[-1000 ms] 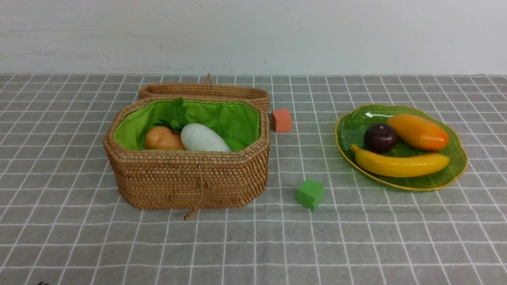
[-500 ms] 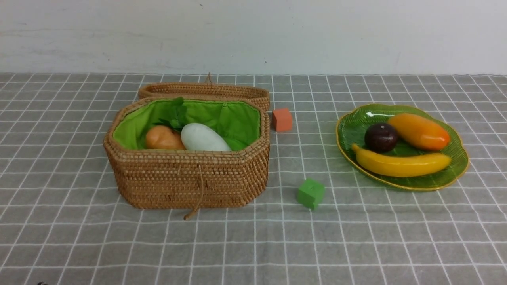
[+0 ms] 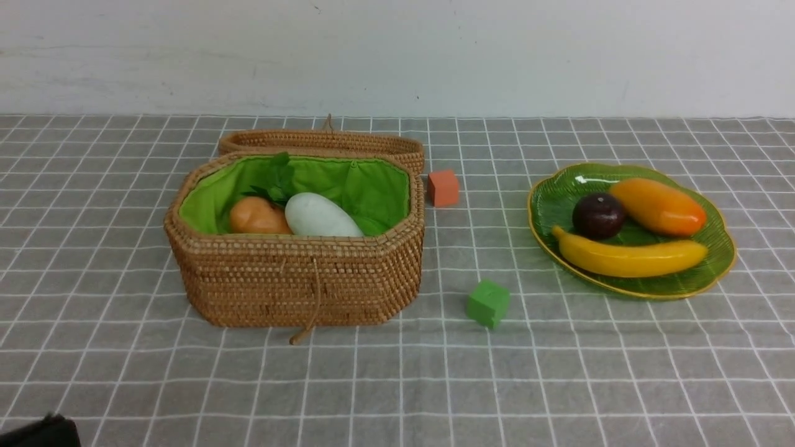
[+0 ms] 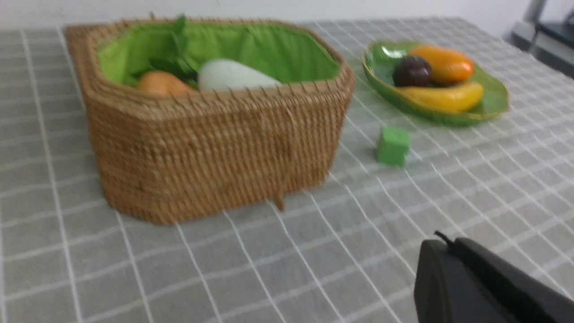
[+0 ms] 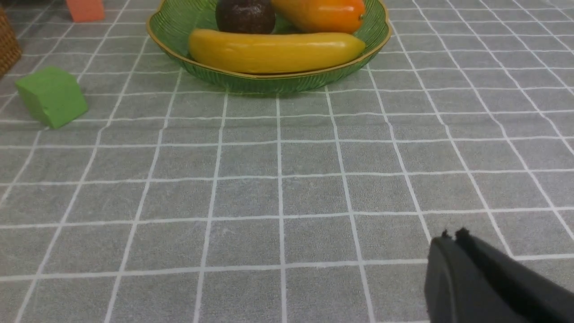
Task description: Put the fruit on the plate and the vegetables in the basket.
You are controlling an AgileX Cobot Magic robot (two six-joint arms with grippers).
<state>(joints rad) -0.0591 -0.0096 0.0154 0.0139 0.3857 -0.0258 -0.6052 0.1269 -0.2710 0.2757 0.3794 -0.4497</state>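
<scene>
The wicker basket (image 3: 292, 279) with green lining stands open at the left. Inside it show a tan potato (image 3: 258, 216), a white radish (image 3: 320, 216) and green leaves (image 3: 273, 180). On the right the green plate (image 3: 714, 267) holds a yellow banana (image 3: 627, 257), a dark plum (image 3: 597, 215) and an orange mango (image 3: 658, 206). My left gripper (image 4: 441, 242) hovers shut and empty over the cloth in front of the basket (image 4: 215, 143). My right gripper (image 5: 450, 237) is shut and empty, well short of the plate (image 5: 269, 83).
An orange cube (image 3: 443, 187) lies behind the basket's right end, and a green cube (image 3: 488, 303) lies between basket and plate. The basket's lid (image 3: 323, 141) hangs open behind it. A grey checked cloth (image 3: 397, 385) covers the table. A white wall stands behind.
A dark part of the left arm has come into the front view's lower left corner. Basket, plate, fruit and vegetables have not moved.
</scene>
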